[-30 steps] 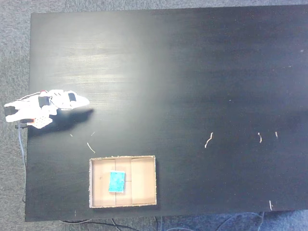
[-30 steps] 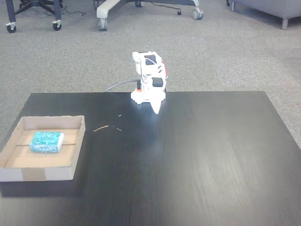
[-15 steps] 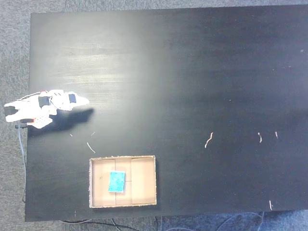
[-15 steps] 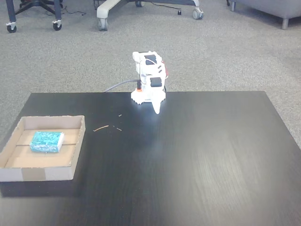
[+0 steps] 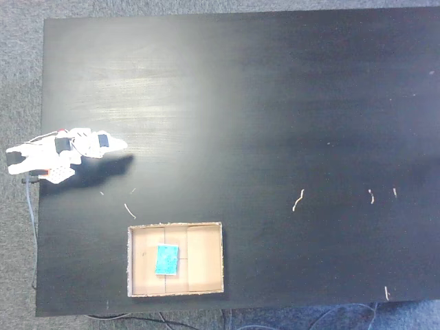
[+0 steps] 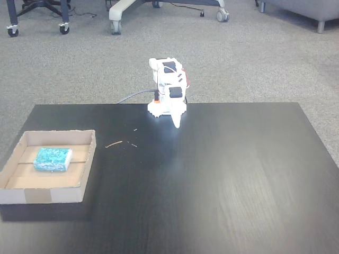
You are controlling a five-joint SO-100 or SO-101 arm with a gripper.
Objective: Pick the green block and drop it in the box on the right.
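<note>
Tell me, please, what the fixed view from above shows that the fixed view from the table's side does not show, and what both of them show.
From above, there are pale scraps on the table's right part, and the box shows as a full rectangle. The side view has a carpeted floor with chair wheels behind the table, and the box's low walls seen from the side. Both fixed views show the black table, the folded white arm with its tool at one edge, and the green block lying inside the box.
</note>
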